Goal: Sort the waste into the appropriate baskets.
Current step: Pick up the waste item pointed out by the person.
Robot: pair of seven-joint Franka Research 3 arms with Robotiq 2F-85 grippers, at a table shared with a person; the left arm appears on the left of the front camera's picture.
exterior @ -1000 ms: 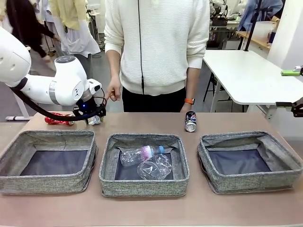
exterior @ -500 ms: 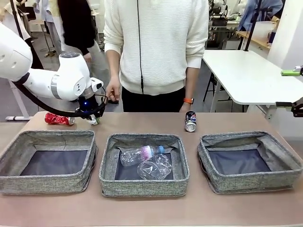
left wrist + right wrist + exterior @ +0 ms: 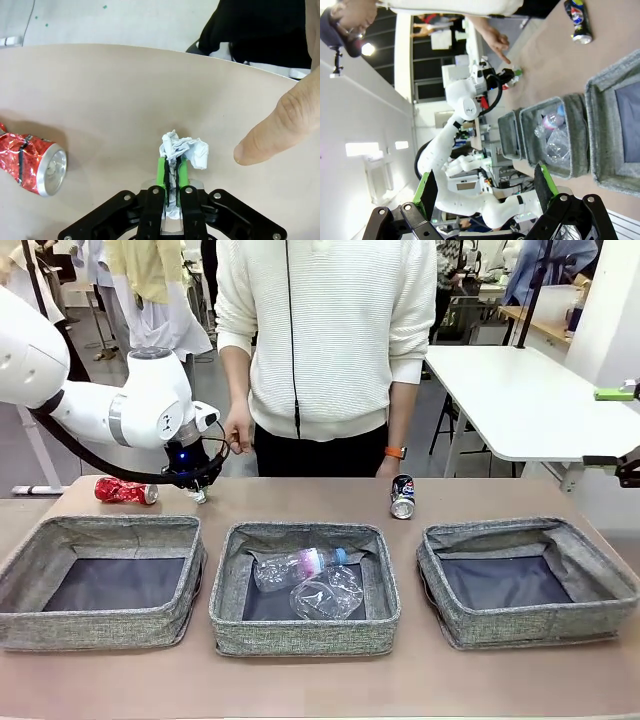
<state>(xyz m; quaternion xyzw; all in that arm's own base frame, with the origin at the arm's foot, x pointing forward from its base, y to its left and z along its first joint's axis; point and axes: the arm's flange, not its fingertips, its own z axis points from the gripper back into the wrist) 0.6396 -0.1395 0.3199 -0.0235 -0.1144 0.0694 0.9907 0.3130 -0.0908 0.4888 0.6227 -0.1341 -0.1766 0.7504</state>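
Note:
My left gripper (image 3: 197,493) (image 3: 173,167) is shut on the crumpled white paper (image 3: 183,148) at the table's far left, just above the surface. The crushed red can (image 3: 125,491) (image 3: 35,162) lies to its left on the table. A dark blue-black can (image 3: 403,496) (image 3: 577,20) lies at the far middle. The clear plastic bottle (image 3: 296,567) and clear plastic cup (image 3: 330,593) lie in the middle basket (image 3: 300,632). The left basket (image 3: 100,528) and right basket (image 3: 530,625) hold nothing. My right gripper (image 3: 486,190) is open, high and off to the right.
A person in a white sweater stands at the far edge. One hand (image 3: 238,430) hangs close behind my left gripper, its finger (image 3: 280,125) pointing near the paper. A white table (image 3: 520,400) stands at the back right.
The left gripper has closed on the crumpled paper and risen slightly off the table. The person's hand stays nearby. The red can shows fully again.

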